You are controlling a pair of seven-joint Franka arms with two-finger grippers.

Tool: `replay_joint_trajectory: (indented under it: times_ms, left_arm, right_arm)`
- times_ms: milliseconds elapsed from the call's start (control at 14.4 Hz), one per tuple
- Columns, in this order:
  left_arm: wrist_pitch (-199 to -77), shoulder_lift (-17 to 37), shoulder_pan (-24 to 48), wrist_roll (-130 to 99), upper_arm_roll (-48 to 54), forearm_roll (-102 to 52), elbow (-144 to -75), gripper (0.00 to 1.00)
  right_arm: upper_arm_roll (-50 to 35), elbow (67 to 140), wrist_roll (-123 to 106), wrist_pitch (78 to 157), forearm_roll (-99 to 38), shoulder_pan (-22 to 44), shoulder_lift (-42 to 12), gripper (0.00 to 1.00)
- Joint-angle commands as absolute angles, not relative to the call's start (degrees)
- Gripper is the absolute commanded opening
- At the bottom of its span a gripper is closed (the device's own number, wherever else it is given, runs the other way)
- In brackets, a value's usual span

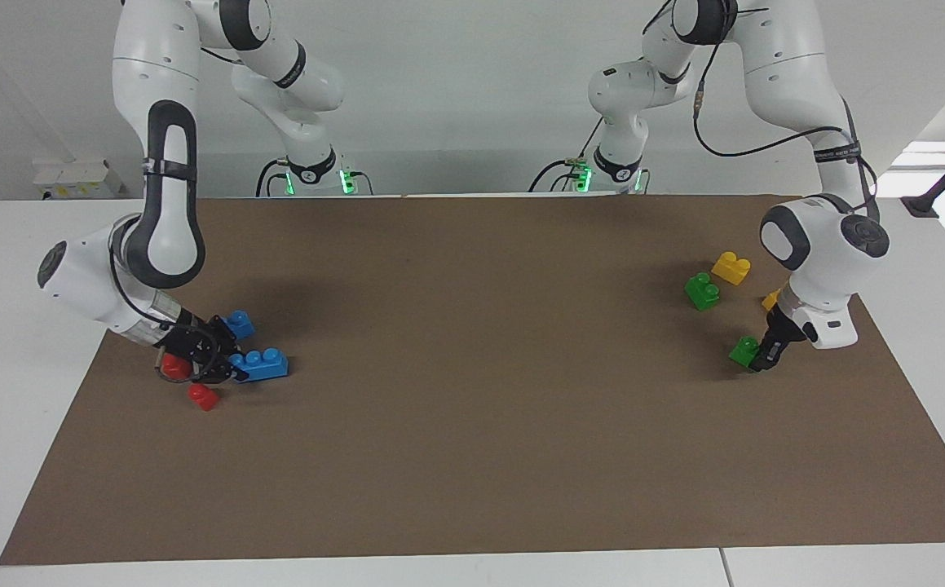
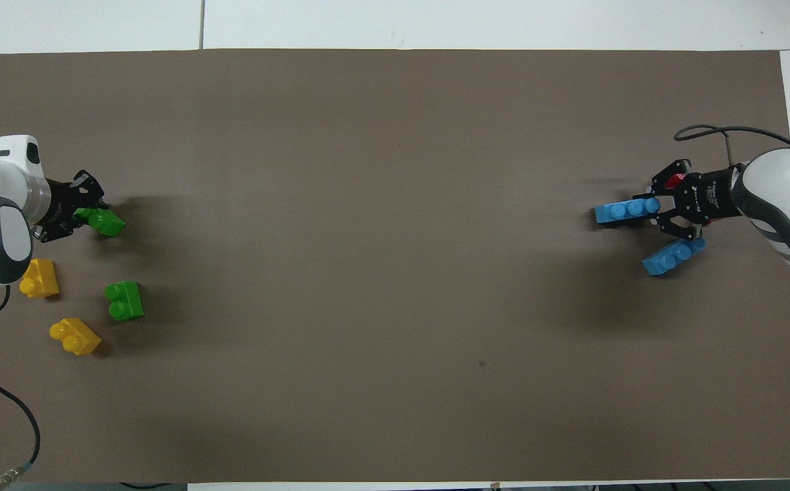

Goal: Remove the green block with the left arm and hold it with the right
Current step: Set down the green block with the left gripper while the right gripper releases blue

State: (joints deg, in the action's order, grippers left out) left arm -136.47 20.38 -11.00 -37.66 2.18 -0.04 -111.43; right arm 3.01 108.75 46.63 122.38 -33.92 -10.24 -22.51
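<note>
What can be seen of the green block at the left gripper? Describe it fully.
The green block is a small, glossy bright green plastic brick lying on the brown mat at the left arm's end. The left gripper is down at it, its fingers around one end. A second green brick lies apart, nearer the robots.

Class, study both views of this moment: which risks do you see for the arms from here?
1. The left gripper meets the green block only at its end, so the block may slip or swing when lifted.
2. The right gripper sits among a blue brick, another blue brick and red bricks; moving off could knock them.
3. A second green block lies nearby and could be mistaken for the target.
</note>
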Motion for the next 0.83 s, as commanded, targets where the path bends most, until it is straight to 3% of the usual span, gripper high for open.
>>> replay_joint_trajectory:
  times_ms: [0,348,765]
  left_arm:
    - [-136.7,20.3,-12.0,-35.5,2.5,-1.1,-112.1,1.0]
    - [-135.1,18.9,-12.3,-35.5,2.5,-1.1,-111.7,1.0]
    - [-131.0,15.4,-11.2,-35.7,2.5,-1.0,-109.4,1.0]
  right_arm:
    - [2.3,109.4,44.7,123.1,-33.2,-11.3,-22.0,0.6]
    - [2.3,107.6,45.2,122.3,-33.2,-11.3,-21.3,0.76]
    - [2.4,105.3,46.6,118.7,-33.0,-11.2,-18.6,0.77]
